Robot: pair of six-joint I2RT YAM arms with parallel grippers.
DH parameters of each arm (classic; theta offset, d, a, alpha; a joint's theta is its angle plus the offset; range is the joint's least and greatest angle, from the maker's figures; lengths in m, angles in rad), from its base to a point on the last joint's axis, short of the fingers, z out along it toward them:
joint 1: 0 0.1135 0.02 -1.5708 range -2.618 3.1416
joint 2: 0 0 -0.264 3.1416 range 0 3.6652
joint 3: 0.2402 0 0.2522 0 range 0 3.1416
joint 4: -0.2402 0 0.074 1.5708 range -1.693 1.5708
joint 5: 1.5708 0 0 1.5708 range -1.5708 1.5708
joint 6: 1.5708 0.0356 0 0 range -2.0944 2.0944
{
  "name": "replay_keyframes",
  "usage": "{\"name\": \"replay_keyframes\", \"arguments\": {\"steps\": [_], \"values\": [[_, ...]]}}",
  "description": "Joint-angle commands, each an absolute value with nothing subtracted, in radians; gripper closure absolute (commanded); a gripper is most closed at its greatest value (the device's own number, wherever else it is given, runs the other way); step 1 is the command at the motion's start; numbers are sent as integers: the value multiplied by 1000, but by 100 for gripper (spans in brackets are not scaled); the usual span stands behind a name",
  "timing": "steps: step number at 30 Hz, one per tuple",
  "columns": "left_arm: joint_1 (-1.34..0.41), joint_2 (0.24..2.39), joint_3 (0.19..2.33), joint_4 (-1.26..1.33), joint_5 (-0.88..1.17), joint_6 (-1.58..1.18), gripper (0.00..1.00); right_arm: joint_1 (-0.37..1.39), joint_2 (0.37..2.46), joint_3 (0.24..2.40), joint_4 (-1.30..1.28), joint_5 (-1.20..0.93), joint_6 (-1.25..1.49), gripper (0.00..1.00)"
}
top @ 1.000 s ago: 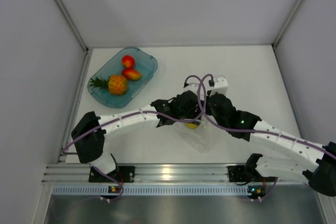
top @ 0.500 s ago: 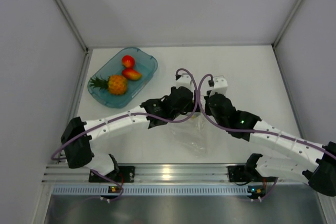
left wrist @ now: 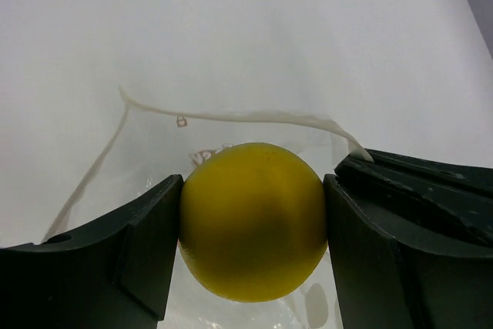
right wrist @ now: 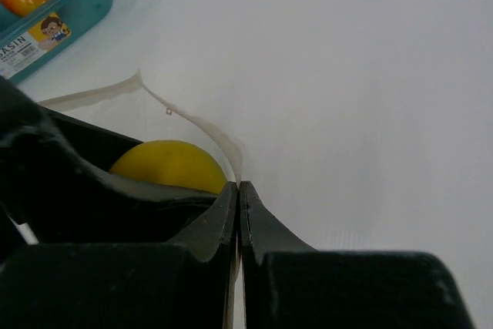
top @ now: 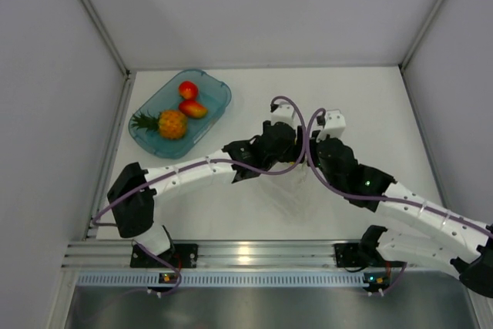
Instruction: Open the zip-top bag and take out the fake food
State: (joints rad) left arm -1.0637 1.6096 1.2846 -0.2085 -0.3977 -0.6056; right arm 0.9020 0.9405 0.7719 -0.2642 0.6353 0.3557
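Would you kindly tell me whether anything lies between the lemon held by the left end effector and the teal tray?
Only the open rim of the zip-top bag, curling round the lemon; the table toward the teal tray shows nothing else.

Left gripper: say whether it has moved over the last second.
Yes. In the top view the left gripper swung left toward the tray, then back right, away from it.

Left arm [top: 185, 175] and right arm [top: 420, 209] — white tubular links, black joints, looping purple cables [top: 296, 104]; left hand [left wrist: 250, 221] and right hand [right wrist: 239, 190] matte black, angular.
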Motion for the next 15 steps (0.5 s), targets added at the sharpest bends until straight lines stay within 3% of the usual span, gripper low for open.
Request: {"name": "replay_keyframes", "arguments": {"steps": [1,15], "values": [[-1069,1640,1357,-121,-365,-589,100,905,905,773,-190,623,348,100],[-1063,1649,1424,-126,-357,-563,100,904,848,716,-169,656,310,100]]}}
